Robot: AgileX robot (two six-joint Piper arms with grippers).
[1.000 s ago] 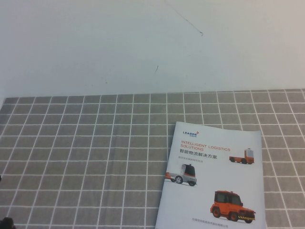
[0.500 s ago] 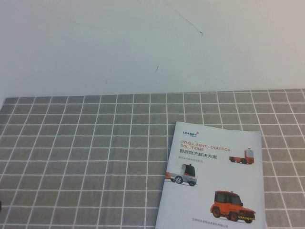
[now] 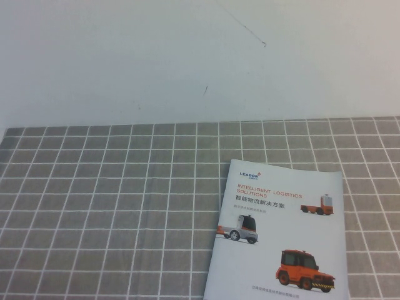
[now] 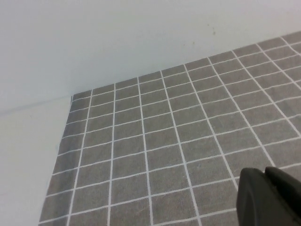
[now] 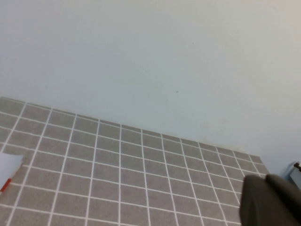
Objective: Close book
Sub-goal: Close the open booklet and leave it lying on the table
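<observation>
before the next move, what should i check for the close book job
1. Book closed, front cover up: ok
2. Book flat on the checked cloth: ok, but its near edge is out of the high view
3. Nothing lying on the cover: ok
4. Left tool clear of the book, above bare cloth: ok
5. Right tool clear of the book, above bare cloth: ok

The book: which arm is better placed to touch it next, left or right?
Right, probably. The book lies closed on the robot's right half of the cloth; the right gripper, above the cloth, has the book's corner in view. The left gripper sees only bare cloth.
</observation>
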